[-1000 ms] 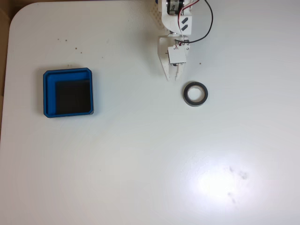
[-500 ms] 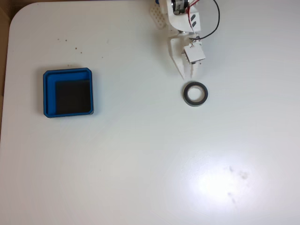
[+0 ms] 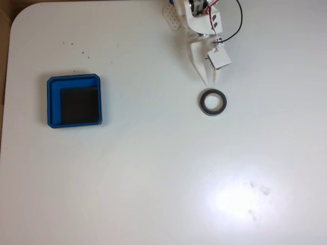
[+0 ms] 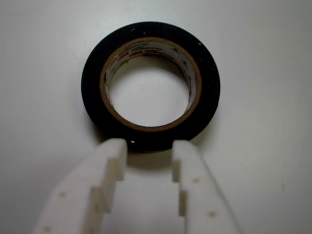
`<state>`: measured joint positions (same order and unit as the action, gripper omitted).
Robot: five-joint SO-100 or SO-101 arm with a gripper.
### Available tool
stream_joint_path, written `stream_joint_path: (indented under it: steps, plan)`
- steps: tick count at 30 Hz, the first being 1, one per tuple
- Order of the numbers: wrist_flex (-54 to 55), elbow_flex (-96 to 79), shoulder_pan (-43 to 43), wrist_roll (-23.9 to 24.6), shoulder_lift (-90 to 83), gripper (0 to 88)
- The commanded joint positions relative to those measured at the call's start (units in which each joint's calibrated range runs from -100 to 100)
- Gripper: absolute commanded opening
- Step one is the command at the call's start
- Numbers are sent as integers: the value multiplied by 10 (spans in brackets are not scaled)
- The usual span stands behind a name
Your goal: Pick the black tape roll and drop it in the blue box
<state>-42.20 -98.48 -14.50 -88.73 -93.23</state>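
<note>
The white table (image 3: 153, 168) filled the fixed view, with rounded corners at upper left, a bright glare patch toward lower right of the tape, and a few dark specks above the box. A strip of brown showed past the table's left edge.

The white arm (image 3: 196, 15) reached in from the top edge, angled down and slightly right toward the tape, with red and black wires looping beside it.

The box (image 3: 49, 102) sat well to the left of the tape, flat on the table, its black floor bare.

The gripper (image 3: 213, 79) pointed down at the tape, tips just above the ring in the fixed view. In the wrist view the gripper (image 4: 148, 146) stood partly open, a narrow gap between its stepped white fingers (image 4: 187, 165), holding nothing, tips at the ring's near edge.

The tape (image 3: 213, 101) lay flat on the table just below the gripper, its tan inner rim showing.
</note>
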Motion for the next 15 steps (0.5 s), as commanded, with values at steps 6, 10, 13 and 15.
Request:
stream_joint_path:
  steps: [6,10,13,15]
  plan:
    - [5,135,-9,2,150,31]
    - [5,224,-9,1,228,31]
    - [5,283,-11,-5,282,33]
    - [5,319,-14,-6,318,35]
